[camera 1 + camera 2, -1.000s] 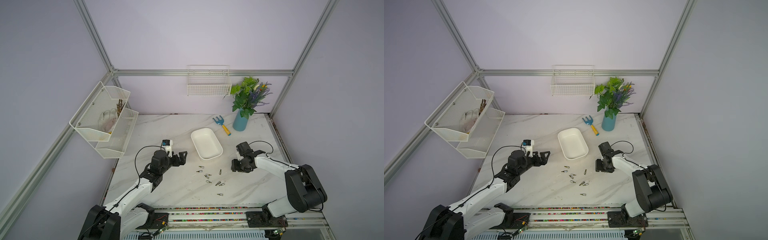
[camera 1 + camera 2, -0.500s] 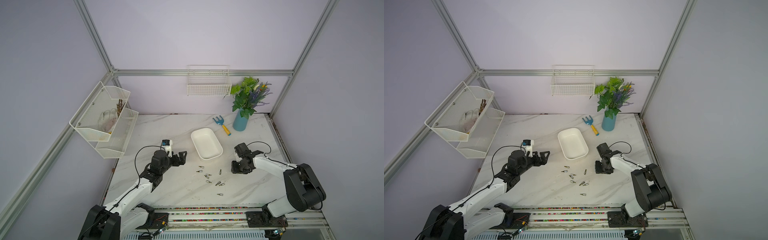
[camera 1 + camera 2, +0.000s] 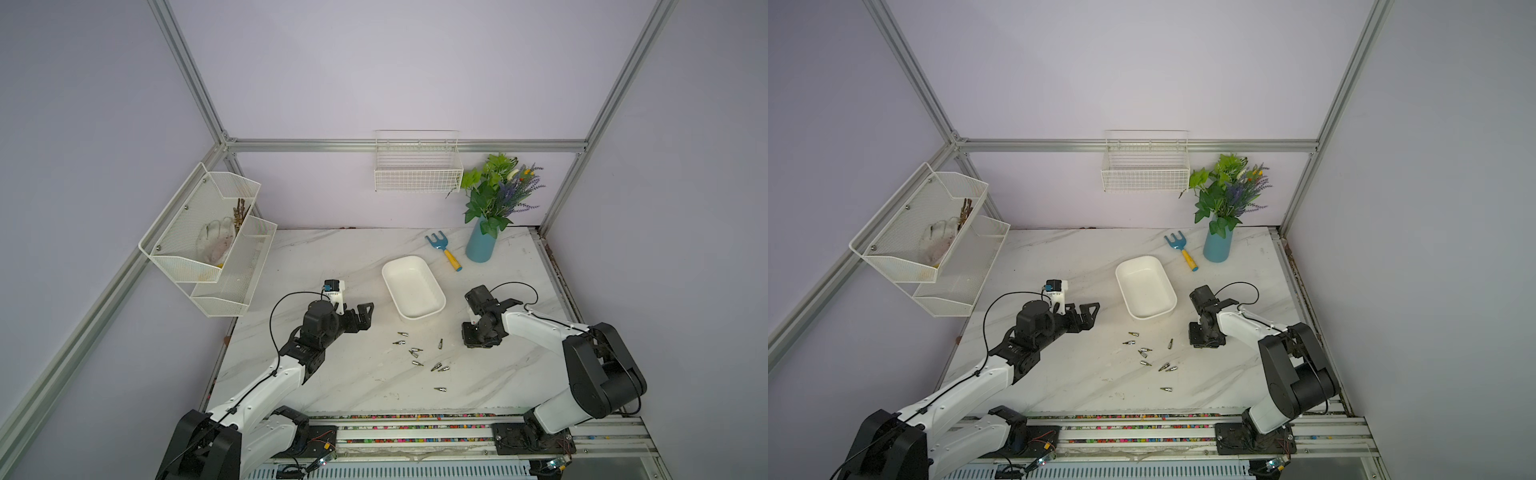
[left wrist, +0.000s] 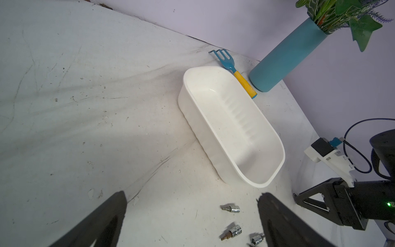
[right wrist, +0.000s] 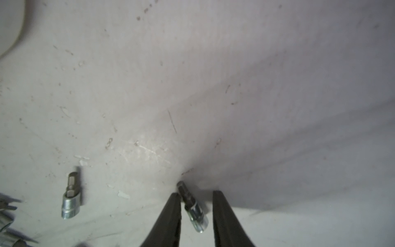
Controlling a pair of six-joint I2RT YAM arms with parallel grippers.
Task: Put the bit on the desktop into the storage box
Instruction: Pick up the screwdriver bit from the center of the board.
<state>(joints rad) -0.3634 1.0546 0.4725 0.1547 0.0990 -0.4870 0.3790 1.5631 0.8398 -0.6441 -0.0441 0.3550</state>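
Several small metal bits [image 3: 415,351] lie scattered on the marble desktop in front of the white storage box [image 3: 411,286], which is empty. My right gripper [image 5: 196,193] is down at the table, right of a lone bit [image 3: 440,343]. Its fingers stand narrowly apart around another bit [image 5: 193,210] lying between them; one finger is at its shaft and a gap shows on the other side. In both top views that bit is hidden under the right gripper [image 3: 478,343]. My left gripper [image 3: 365,316] hovers wide open left of the box, holding nothing, with bits [image 4: 230,208] ahead of it.
A blue hand rake with a yellow handle [image 3: 442,249] and a blue vase of plants [image 3: 480,245] stand behind the box. A two-tier mesh rack [image 3: 216,241] hangs at the left, and a wire basket [image 3: 417,174] is on the back wall. Another bit [image 5: 70,203] lies beside the right gripper.
The right gripper has come down and slightly forward-left onto the table, and its jaws have narrowed around a bit. The left arm has not moved.
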